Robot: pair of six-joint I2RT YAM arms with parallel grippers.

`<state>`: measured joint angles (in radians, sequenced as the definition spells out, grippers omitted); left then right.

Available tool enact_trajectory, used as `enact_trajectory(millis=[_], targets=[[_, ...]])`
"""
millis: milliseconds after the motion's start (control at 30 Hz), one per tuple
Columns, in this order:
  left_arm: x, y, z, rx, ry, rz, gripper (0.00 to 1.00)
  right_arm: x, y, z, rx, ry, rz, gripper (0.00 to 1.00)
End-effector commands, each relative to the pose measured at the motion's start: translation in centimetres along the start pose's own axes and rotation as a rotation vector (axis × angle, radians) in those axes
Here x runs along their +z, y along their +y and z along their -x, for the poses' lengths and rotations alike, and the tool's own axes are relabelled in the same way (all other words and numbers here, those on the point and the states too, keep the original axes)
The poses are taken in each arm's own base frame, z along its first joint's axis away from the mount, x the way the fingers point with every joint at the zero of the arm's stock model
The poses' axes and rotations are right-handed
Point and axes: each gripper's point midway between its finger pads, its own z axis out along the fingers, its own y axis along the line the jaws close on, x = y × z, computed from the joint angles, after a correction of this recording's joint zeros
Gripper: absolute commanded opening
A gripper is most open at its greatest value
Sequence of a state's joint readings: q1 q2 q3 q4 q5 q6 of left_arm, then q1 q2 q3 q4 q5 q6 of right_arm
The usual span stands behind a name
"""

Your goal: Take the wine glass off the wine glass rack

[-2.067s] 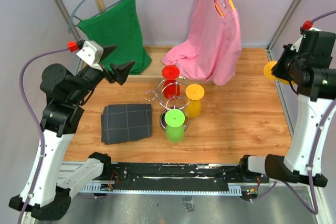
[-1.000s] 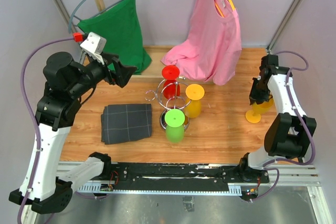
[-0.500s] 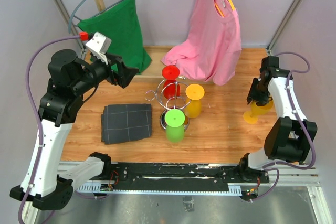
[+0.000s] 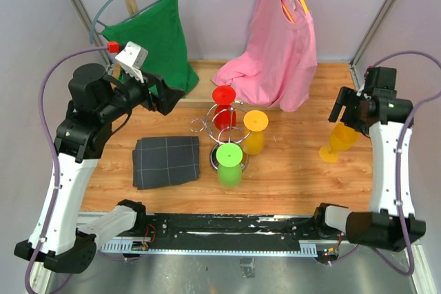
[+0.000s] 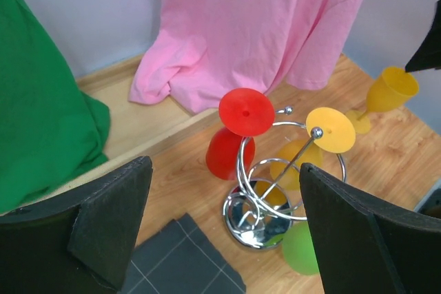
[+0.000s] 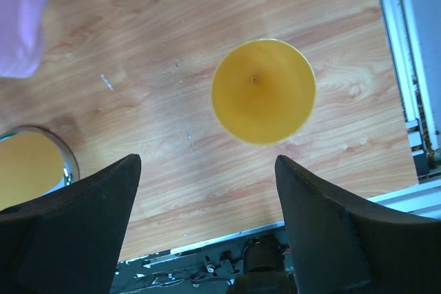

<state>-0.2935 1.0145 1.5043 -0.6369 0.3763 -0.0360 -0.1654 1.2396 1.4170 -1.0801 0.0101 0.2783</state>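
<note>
Right now the right gripper (image 6: 207, 163) is hanging over the wine glass (image 6: 263, 91) with its jaws spread wide, gripping nothing. The glass is standing free on the table (image 4: 296, 163) near the right edge, well apart from the rack (image 4: 222, 132). That placement is likely deliberate, since it is keeping the glass out of the wire loops. The wrist is pointing down, so it is looking straight into the bowl.

The left gripper (image 5: 224, 170) is also gaping and empty. It is hovering at the back left and aiming at the rack, probably lining up on another glass.

The wine glass is yellow, opaque and plastic-looking, with a round rim, a short stem and a flat foot, and it is looking upright. A red glass (image 4: 223, 107), a yellow glass (image 4: 255, 132) and a green glass (image 4: 229, 163) are hanging upside down, feet up, on the chrome loops. So I'm judging one glass as off and three as remaining.
</note>
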Motion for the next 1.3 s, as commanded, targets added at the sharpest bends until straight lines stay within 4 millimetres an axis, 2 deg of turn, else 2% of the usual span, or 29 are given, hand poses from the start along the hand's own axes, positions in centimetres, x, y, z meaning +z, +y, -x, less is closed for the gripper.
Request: enact_trajectory(millis=[0,133,233,400,467,533,733,900,1033,1267], targets=[[-0.4,-0.1,-1.6,-0.106,0.021,0.016,0.93,-6.0,-1.1,-0.4,-0.005,-0.087,0.002,0.81],[0.4,0.3,-2.7,-0.167,0.048,0.010,0.94,-10.5,-0.7,-1.4,-0.010,-0.144,0.056,0.82],[2.1,0.5,-2.7,-0.234,0.109,-0.053,0.95,-13.3,-0.3,-2.9,0.001,-0.171,0.107,0.83],[5.5,1.2,-3.8,-0.476,0.237,-0.186,0.93,-16.8,0.9,-5.4,0.020,-0.202,0.208,0.86],[6.8,1.3,-4.5,-0.552,0.282,-0.219,0.93,-18.0,1.9,-5.9,0.001,-0.228,0.283,0.90],[7.8,1.4,-5.4,-0.640,0.323,-0.256,0.94,-19.0,3.3,-6.1,-0.029,-0.260,0.375,1.00],[9.6,0.5,-8.1,-0.879,0.399,-0.395,0.95,-20.6,6.2,-7.1,-0.058,-0.279,0.573,0.99],[11.1,0.8,-10.0,-1.000,0.427,-0.437,0.95,-21.6,7.6,-7.5,-0.065,-0.293,0.675,0.99],[12.1,1.0,-10.6,-1.077,0.412,-0.469,0.91,-21.8,8.2,-7.6,-0.062,-0.289,0.723,0.99],[13.3,-0.6,-10.8,-1.093,0.411,-0.514,0.81,-22.1,8.5,-7.7,-0.067,-0.292,0.745,0.99]])
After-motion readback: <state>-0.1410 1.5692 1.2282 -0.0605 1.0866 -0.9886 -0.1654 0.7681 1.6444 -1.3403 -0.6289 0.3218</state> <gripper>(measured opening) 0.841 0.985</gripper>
